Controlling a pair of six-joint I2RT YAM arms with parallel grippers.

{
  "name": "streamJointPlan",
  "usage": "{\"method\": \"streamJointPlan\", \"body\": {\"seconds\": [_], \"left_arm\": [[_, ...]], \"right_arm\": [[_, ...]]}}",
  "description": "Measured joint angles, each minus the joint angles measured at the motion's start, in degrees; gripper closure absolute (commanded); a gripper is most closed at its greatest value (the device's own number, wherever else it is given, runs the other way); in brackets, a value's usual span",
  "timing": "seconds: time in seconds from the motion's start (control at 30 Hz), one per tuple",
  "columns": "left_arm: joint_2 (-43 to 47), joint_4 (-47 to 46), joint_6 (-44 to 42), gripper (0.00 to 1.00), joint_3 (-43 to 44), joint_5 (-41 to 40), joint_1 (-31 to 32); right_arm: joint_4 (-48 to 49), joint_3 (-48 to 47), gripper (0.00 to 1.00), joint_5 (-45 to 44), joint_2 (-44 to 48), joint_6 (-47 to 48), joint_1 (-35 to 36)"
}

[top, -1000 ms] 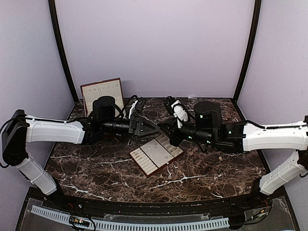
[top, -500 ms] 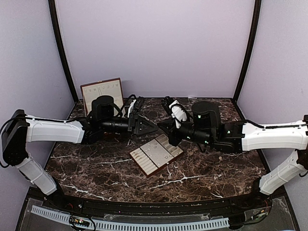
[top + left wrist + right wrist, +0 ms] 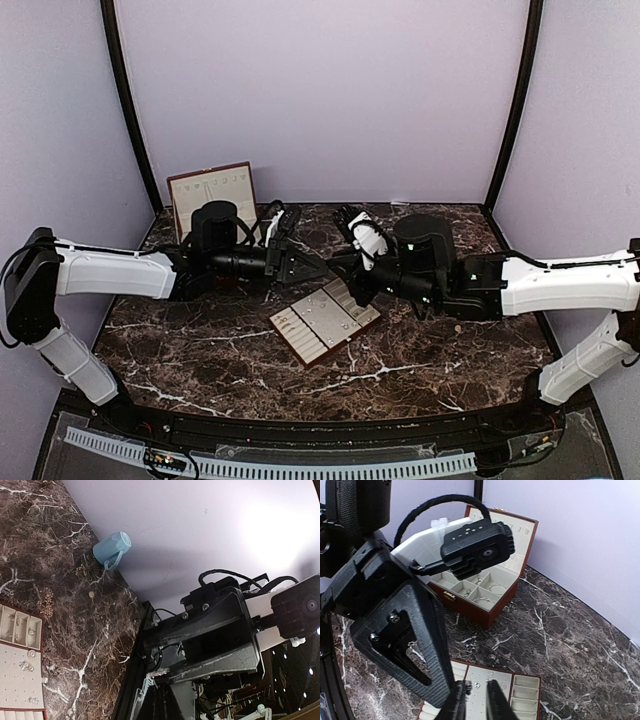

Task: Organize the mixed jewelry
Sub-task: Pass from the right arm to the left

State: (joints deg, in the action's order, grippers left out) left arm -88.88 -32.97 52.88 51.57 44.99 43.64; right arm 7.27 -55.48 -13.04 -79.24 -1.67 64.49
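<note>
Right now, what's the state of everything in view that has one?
Reddish-brown box with cream lining: lid open.
Cream slotted tray: lying flat, a few pieces inside.
Pale blue faceted cup: at the wall, which way up unclear.
Mixed jewelry: some chains loose beside the tray.
Left pincer: shut.
Right pincer: slightly open, over the tray.

Worktop [image 3: 420,350]: dark marble-look stone, polished, white-veined.
Box [image 3: 485,611], beyond right pincer [image 3: 476,700]: glossy reddish-brown shell, matt cream lining.
Tray [image 3: 325,320], beneath it: matt cream lining.
Jewelry [image 3: 26,666]: shiny silvery metal.
Left pincer [image 3: 318,267]: matt black plastic.
</note>
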Motion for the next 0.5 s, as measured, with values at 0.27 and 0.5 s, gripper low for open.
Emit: {"method": "streamJointPlan", "body": {"seconds": [0.27, 0.5], "left_arm": [[0.1, 0.1, -0.8, 1.0, -1.3, -1.7, -0.8], [0.3, 3.9, -6.4, 1.0, -1.9, -7.0, -4.3]], "right_arm": [[0.0, 1.6, 0.55, -2.2, 1.2, -1.2, -0.1], [0.0, 4.5, 0.48, -0.6, 5.7, -3.6, 0.4]]}}
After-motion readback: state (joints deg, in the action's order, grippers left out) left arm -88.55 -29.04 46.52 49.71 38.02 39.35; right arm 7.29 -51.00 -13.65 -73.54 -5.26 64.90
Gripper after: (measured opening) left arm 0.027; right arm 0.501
